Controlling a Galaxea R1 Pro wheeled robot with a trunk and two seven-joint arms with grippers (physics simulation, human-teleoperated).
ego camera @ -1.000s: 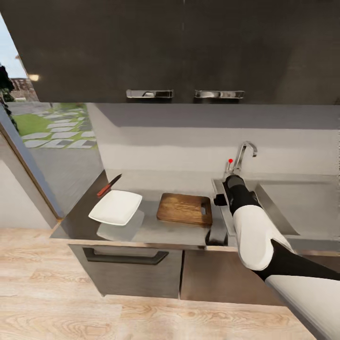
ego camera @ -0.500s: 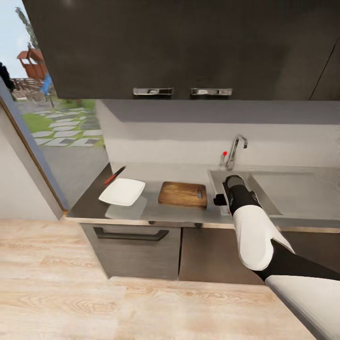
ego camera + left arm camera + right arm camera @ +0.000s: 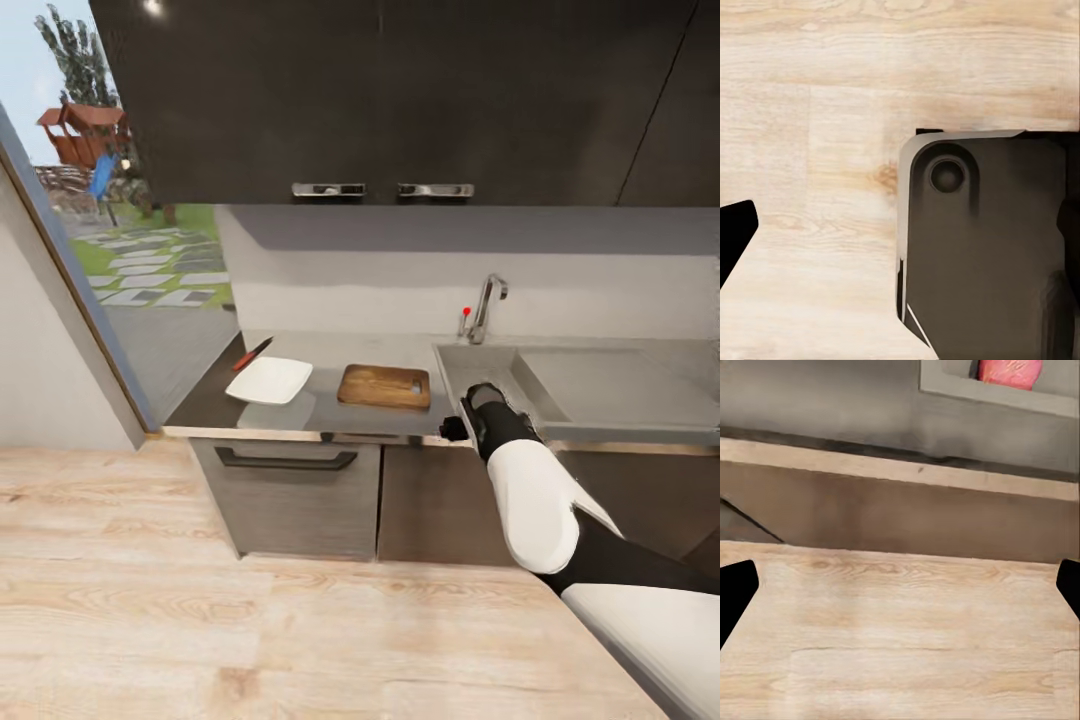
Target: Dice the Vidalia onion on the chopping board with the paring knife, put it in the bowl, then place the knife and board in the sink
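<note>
Head view: paring knife point(image 3: 252, 354) lies diagonally, blade toward the wall; right pincer point(image 3: 900, 585) spread apart.

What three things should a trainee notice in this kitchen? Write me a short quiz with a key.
1. True or false: the paring knife lies on the chopping board.
2. What sits on the countertop between the bowl and the sink? A) the chopping board B) a kettle C) a pan
3. Fill in: the board's handle hole is at the end nearer the ____.

Key: 1 false, the paring knife lies on the countertop by the bowl; 2 A; 3 sink.
</note>
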